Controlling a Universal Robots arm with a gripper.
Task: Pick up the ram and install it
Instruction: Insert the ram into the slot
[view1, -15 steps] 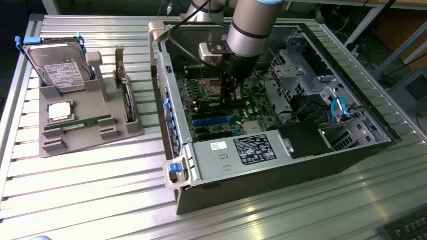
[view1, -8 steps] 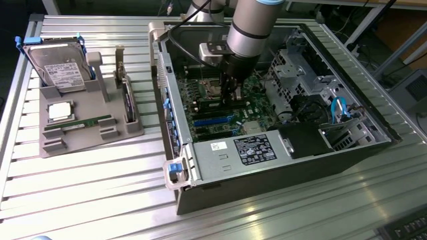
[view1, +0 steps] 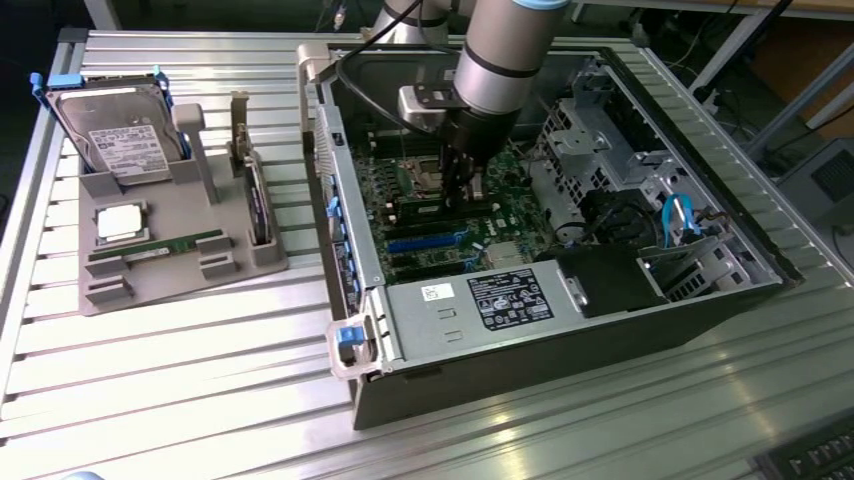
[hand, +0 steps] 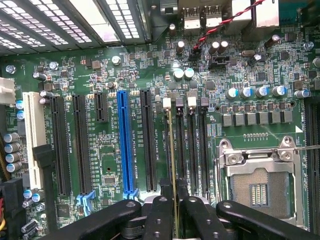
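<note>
1. The fingers (hand: 160, 215) are clenched on the ram (hand: 173, 150).
2. The ram stands edge-on over the memory slots (hand: 192, 150) of the motherboard (hand: 110, 165), inside the computer case (view1: 574, 330); seating cannot be determined.

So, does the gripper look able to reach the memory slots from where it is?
Likely yes: the gripper, shut on the memory stick, hangs over the memory slots inside the open case, with nothing between.
</note>
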